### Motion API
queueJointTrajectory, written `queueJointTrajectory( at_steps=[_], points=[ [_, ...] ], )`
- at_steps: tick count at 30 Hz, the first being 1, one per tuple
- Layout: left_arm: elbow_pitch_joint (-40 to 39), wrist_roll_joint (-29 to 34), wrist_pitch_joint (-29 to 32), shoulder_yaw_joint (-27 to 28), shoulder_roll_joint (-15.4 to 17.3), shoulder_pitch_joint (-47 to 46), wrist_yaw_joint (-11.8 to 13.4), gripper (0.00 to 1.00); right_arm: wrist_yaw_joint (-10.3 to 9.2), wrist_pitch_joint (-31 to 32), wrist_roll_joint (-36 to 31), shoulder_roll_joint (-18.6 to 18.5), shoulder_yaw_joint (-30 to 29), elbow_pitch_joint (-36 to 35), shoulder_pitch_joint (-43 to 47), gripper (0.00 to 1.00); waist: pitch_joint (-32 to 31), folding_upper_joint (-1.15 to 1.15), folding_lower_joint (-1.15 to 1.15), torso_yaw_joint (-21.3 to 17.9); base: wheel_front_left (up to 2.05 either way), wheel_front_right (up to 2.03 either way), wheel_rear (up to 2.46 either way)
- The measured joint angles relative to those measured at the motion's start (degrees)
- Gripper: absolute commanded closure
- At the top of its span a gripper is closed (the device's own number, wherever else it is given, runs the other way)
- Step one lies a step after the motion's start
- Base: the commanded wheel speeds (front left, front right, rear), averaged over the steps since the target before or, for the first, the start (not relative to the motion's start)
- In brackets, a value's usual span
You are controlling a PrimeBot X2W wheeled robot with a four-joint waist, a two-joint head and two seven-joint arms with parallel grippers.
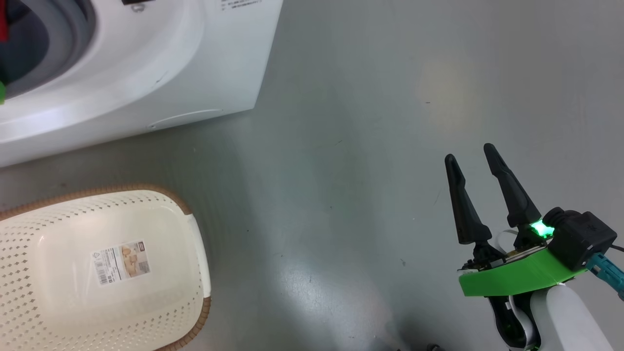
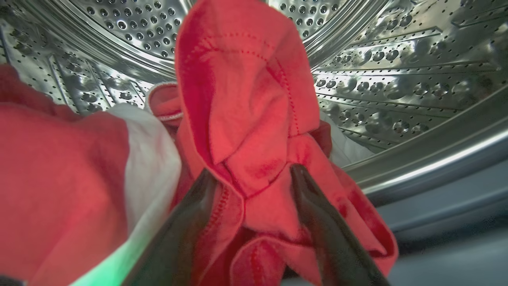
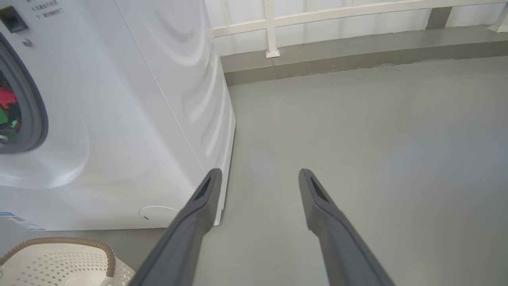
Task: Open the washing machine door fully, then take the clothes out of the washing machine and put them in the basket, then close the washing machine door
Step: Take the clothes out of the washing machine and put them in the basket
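Cream plastic basket (image 1: 29,292) sat empty beside the washing machine (image 1: 161,63), the right hand (image 1: 469,153) spread idle. Inside the drum (image 2: 397,79), the left hand (image 2: 251,171) straddled the red clothes (image 2: 238,79), spread, nothing pinched yet; unloading and closing seemingly remained.

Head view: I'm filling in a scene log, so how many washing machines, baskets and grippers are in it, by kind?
Washing machine: 1
Basket: 1
Right gripper: 1
Total: 3
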Motion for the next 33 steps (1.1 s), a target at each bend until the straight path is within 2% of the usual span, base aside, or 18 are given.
queueJointTrajectory(
  at_steps=[1,3,4,12,17,24,33],
  points=[
    [0.1,0.0,0.0,-0.02,0.0,0.0,0.0,0.44,0.0,0.0,0.0,0.0,0.07,-0.03,0.0,0.0,-0.03,0.0,0.0,-0.01,0.0,0.0,0.0],
    [0.41,0.04,0.01,-0.24,0.0,0.01,0.0,0.89,0.0,0.0,0.0,0.01,0.2,-0.05,0.0,0.0,-0.12,0.0,0.0,0.02,0.0,0.0,0.0],
    [0.44,0.04,0.01,-0.27,0.01,0.01,0.0,1.0,0.0,0.0,0.0,0.01,0.29,-0.07,0.0,0.0,-0.16,0.0,0.0,0.02,0.0,0.0,0.0],
    [0.14,0.04,0.01,-0.2,-0.16,0.07,0.0,1.0,0.0,0.0,0.0,0.01,0.37,-0.03,-0.01,0.0,-0.55,0.0,0.0,0.4,0.0,0.0,0.0],
    [-3.12,0.19,0.01,1.52,-0.29,1.2,0.0,1.0,0.0,0.0,0.0,-0.07,0.08,0.15,-0.01,0.0,-1.42,0.0,0.0,0.97,0.0,0.0,0.0],
    [-10.25,4.41,0.01,8.53,-1.41,8.65,0.04,1.0,0.0,0.0,0.0,-0.46,-0.42,0.38,0.02,0.0,-4.11,0.0,0.0,2.44,0.0,0.0,0.0],
    [-19.63,11.57,0.01,18.48,-5.66,18.4,0.04,1.0,0.0,0.0,0.0,-1.29,-0.76,0.9,1.53,0.0,-8.32,0.0,0.0,4.35,0.0,0.0,0.0]
  ],
)
